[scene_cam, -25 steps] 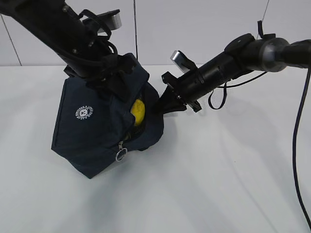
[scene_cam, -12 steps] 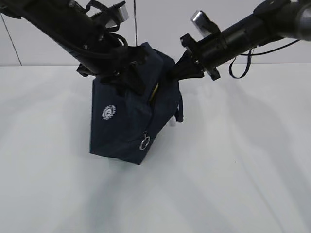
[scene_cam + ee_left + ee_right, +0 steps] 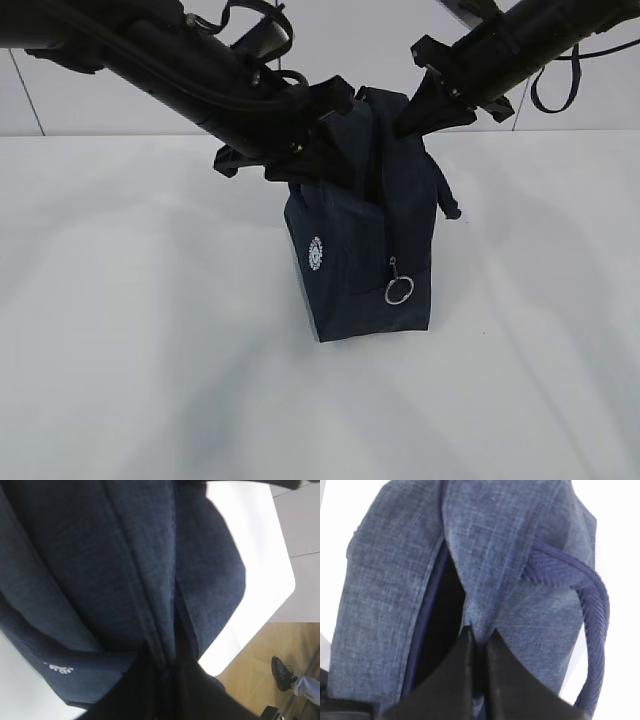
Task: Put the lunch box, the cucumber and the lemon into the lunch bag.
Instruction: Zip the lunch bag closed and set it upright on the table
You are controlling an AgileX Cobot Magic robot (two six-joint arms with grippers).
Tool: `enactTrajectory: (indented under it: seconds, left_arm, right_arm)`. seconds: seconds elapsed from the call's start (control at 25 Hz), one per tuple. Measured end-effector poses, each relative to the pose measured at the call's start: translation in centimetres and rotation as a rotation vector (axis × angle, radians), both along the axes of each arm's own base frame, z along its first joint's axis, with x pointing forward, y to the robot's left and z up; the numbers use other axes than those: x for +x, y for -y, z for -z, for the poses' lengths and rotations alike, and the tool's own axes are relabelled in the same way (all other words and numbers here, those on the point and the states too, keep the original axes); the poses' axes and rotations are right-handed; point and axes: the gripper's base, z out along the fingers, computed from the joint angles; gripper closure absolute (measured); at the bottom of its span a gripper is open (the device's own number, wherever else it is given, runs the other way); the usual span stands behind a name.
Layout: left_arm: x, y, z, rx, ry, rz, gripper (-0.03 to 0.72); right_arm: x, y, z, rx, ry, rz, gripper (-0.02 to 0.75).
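Observation:
The navy lunch bag (image 3: 360, 250) stands upright on the white table, its white round logo (image 3: 316, 253) facing left and its silver ring pull (image 3: 399, 291) hanging on the front. My left gripper (image 3: 335, 150) is shut on the bag's top edge from the left; the fabric (image 3: 125, 580) fills the left wrist view. My right gripper (image 3: 408, 122) is shut on the bag's top edge from the right, pinching fabric (image 3: 485, 570) beside a loop handle (image 3: 590, 605). The lunch box, cucumber and lemon are hidden.
The white table (image 3: 150, 380) spreads all round the bag. A table corner, wooden floor and a person's shoe (image 3: 282, 672) show in the left wrist view. A black cable (image 3: 560, 90) loops by the right arm.
Both grippers have lifted the bag's top and carried it to the right, turning it from tilted to upright. The lemon seen in the opening a second ago no longer shows.

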Motion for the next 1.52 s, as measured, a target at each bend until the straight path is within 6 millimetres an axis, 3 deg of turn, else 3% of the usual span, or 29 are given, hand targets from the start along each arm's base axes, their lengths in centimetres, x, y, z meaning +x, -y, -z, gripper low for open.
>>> enactTrajectory:
  seconds: [0.16,0.28,0.36,0.52,0.72,0.88,1.08,1.2,1.36,1.52]
  left_arm:
    - [0.3,0.1,0.9,0.009,-0.01,-0.01,0.67]
    - [0.4,0.2,1.0,0.009,-0.011,-0.01,0.621]
    - [0.4,0.2,1.0,0.009,-0.011,-0.01,0.529]
    - [0.4,0.2,1.0,0.009,-0.011,-0.01,0.328]
    - [-0.2,-0.4,-1.3,0.012,0.06,0.002,0.275]
    - [-1.2,-1.5,-4.4,0.034,0.177,0.017,0.272]
    - [-2.7,-3.3,-8.6,0.084,0.357,0.032,0.302]
    - [-3.8,-4.6,-10.9,0.129,0.467,0.04,0.33]
    - [-5.1,-6.0,-13.3,0.175,0.58,0.043,0.343]
    - [-6.4,-7.2,-15.3,0.191,0.661,0.036,0.347]
  right_arm:
    - [0.0,0.1,0.1,-0.017,0.002,-0.002,0.718]
    - [0.0,0.1,0.1,-0.023,0.002,-0.003,0.694]
    - [0.0,0.1,0.1,-0.022,0.003,-0.003,0.623]
    - [-0.1,0.1,-0.3,-0.006,0.008,-0.001,0.39]
    - [-0.4,0.0,-2.5,0.019,0.061,0.002,0.311]
    - [-1.1,0.1,-6.9,0.034,0.186,0.001,0.307]
    - [-4.1,0.5,-14.8,0.054,0.444,0.015,0.325]
    - [-7.4,1.1,-19.9,0.05,0.637,0.016,0.35]
    - [-13.5,2.2,-26.1,0.02,0.853,0.04,0.362]
    - [-20.1,3.5,-30.5,-0.05,1.027,0.071,0.363]
